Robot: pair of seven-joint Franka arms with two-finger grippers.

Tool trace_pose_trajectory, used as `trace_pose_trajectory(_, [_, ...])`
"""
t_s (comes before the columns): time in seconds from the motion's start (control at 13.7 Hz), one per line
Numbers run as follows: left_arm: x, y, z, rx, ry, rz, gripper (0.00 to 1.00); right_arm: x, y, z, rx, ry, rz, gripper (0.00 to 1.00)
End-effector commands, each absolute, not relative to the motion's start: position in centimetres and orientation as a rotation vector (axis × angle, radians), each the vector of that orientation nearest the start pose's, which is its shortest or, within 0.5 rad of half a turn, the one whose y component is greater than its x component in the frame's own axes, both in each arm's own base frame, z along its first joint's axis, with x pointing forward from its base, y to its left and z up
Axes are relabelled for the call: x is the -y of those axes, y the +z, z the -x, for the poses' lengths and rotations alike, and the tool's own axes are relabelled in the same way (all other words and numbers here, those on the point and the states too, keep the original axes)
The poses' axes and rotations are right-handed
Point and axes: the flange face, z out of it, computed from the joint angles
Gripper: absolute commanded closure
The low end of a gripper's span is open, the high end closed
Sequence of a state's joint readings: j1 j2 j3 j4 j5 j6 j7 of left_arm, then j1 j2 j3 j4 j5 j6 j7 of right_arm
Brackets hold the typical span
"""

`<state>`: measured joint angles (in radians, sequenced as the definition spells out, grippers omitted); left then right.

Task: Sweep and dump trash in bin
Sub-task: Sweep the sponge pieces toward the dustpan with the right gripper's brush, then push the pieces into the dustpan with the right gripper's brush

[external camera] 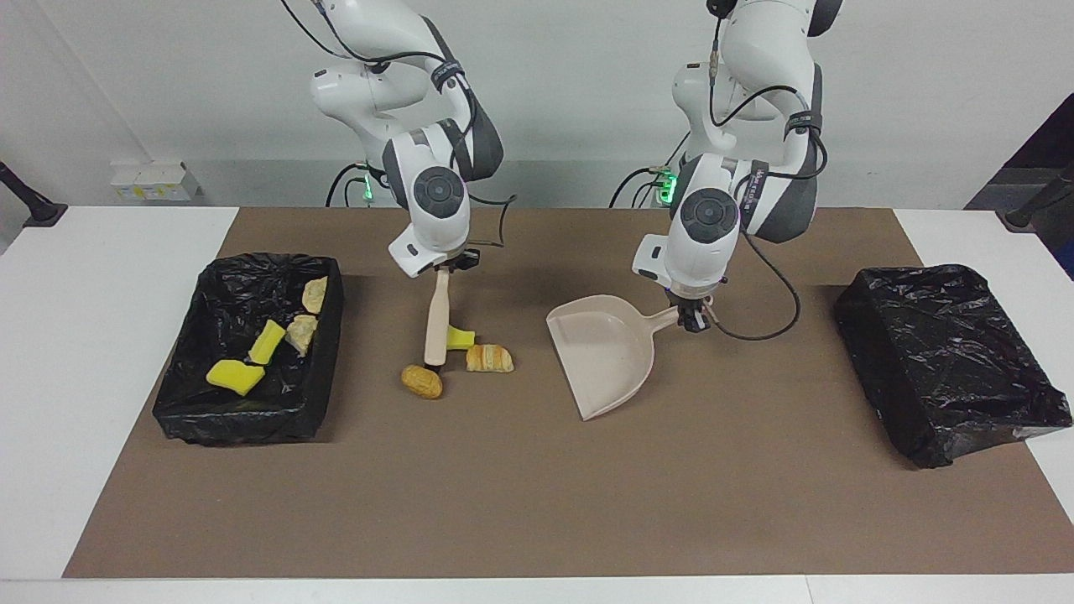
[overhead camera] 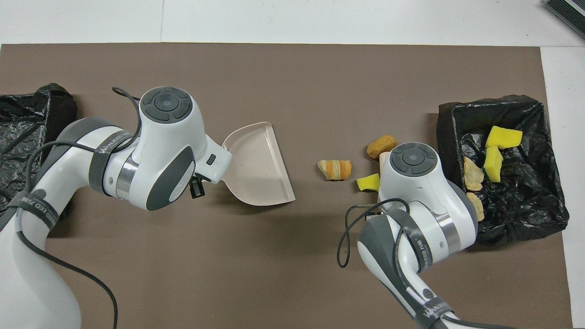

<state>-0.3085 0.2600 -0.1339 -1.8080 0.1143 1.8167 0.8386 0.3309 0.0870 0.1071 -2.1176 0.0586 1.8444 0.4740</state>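
Observation:
My right gripper (external camera: 445, 267) is shut on the top of a beige brush handle (external camera: 436, 323) that stands on the mat with its lower end among loose trash. A yellow sponge chunk (external camera: 460, 338) (overhead camera: 368, 183) touches the handle. A croissant bit (external camera: 489, 358) (overhead camera: 335, 169) lies beside the chunk, and a brown bread bit (external camera: 421, 381) (overhead camera: 381, 145) lies farther from the robots. My left gripper (external camera: 692, 322) is shut on the handle of the beige dustpan (external camera: 608, 356) (overhead camera: 258, 167), whose open mouth faces the trash. In the overhead view the wrists hide most of both grippers.
A black-lined bin (external camera: 252, 419) (overhead camera: 525, 219) at the right arm's end of the table holds several yellow and bread pieces. A second black-bagged bin (external camera: 948, 361) (overhead camera: 27, 114) sits at the left arm's end. A brown mat (external camera: 537, 503) covers the table.

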Motion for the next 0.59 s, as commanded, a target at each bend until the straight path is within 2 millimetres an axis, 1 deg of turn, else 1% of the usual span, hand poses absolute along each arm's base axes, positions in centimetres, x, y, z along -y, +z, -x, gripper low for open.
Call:
trace_pose_trajectory(0.0, [23.7,38.7,-53.2,-1.913,0.384,2.359,1.00,-24.9,35.0,-45.3,0.004,0.514,3.143,1.00])
trace_pose_trajectory(0.15, [23.9,38.6,-52.8,-1.976,0.387,2.301,1.00,-26.8,34.3,-45.2,0.048,0.477,3.126,1.00])
trace_pose_trajectory(0.22, [24.0,38.7,-52.7,-2.007,0.378,2.270,1.00,-27.8,34.4,-45.5,0.086,0.466,3.092,1.00])
trace_pose_trajectory(0.29, [24.0,38.4,-52.5,-2.010,0.387,2.268,1.00,-28.5,34.3,-45.8,0.107,0.449,3.078,1.00])
trace_pose_trajectory(0.44, [23.8,38.2,-52.0,-2.011,0.397,2.266,1.00,-30.8,33.6,-46.3,0.154,0.410,3.061,1.00])
trace_pose_trajectory(0.51, [23.7,38.1,-51.7,-2.011,0.397,2.264,1.00,-31.4,33.2,-46.9,0.153,0.396,3.048,1.00])
